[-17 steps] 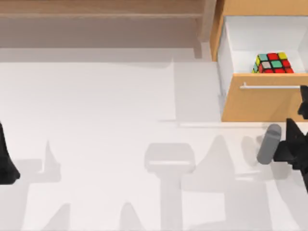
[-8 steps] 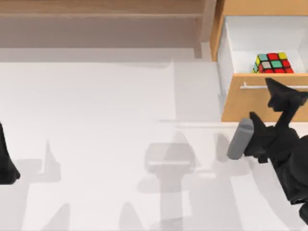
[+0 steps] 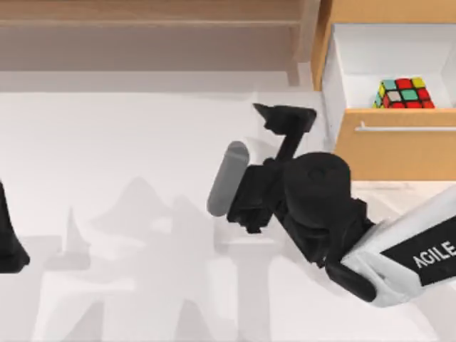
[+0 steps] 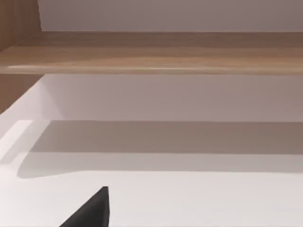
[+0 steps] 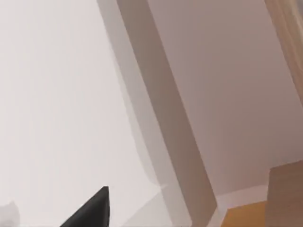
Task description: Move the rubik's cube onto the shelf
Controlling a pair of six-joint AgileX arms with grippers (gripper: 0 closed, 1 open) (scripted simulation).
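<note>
Since half a second ago your right tool (image 3: 283, 117) has swung from the lower right of the top view up toward the centre, and more of the white AgileX arm now reaches in from the lower right corner. Its dark fingertips sit just left of the open drawer (image 3: 342, 71), above the bare white worktop (image 3: 128, 157), and you cannot tell whether they are spread or closed. A grey cylinder on the wrist juts out to the left of the tool.

You will find the rubik's cube (image 3: 404, 93) where it was, inside the white drawer at the upper right of the frame, against the drawer's orange-tan front, just behind the thin metal handle (image 3: 406, 129). The shelf (image 3: 149, 13) runs along the top left of the frame, with its upright post (image 3: 306, 32) beside the cabinet; the cube lies well apart from it.

Your left tool (image 3: 8, 239) rests parked at the left edge, its state unclear.
</note>
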